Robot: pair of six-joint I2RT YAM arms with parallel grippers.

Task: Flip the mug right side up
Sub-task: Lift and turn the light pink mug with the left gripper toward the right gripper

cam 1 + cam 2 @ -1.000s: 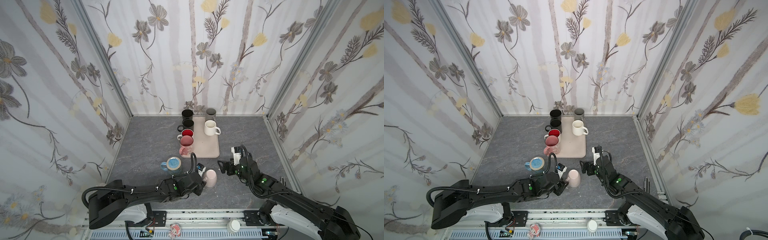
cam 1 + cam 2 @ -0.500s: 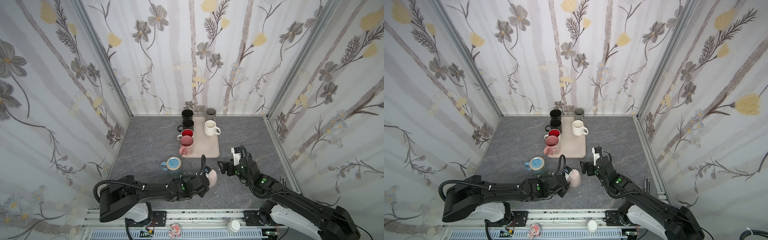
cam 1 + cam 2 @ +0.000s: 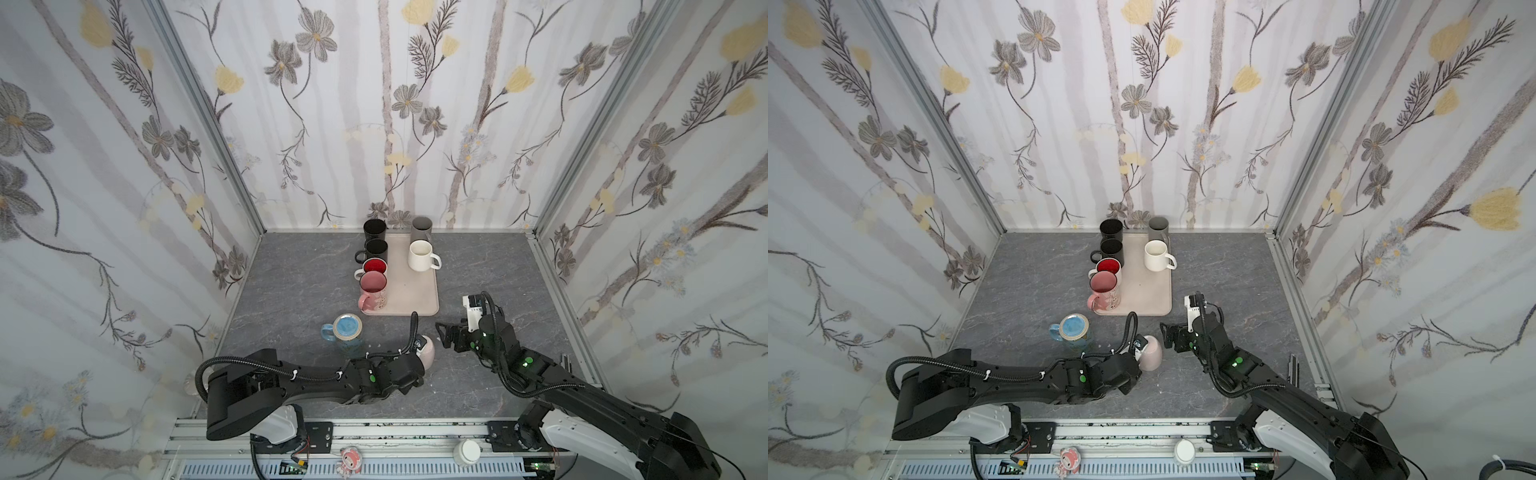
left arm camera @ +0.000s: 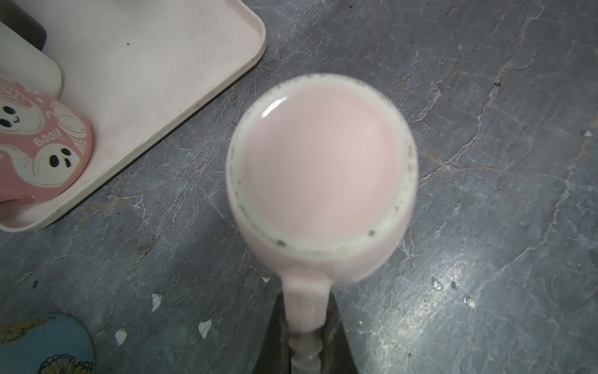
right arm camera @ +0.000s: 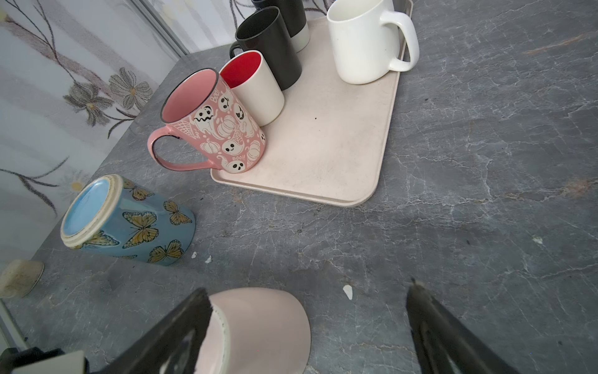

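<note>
Pale pink mug (image 3: 428, 352) base up, front centre of grey table (image 3: 490, 266) in both top views. Resting or lifted: cannot tell.
Left gripper (image 4: 305, 330) clamped on mug handle.
Right gripper (image 3: 441, 334) spread wide, empty, just beside mug at 3 o'clock.
Tray (image 3: 419, 299) edge near at 12 o'clock.
Blue butterfly mug (image 3: 347, 328) at 10 o'clock, apart.
Bare table 4–6 o'clock, up to front edge.

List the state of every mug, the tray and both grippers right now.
Pink mug: upside down, held by its handle.
Left gripper: shut on the pink mug's handle.
Right gripper: open, empty, near the pink mug.
Blue mug: upside down on the table.
Tray: flat on the table.
Ghost mug: upright on tray.
Red-lined mug: upright on tray.
White mug: upright on tray.
Front black mug: upright.
Rear black mug: upright.
Grey mug: upright.
</note>
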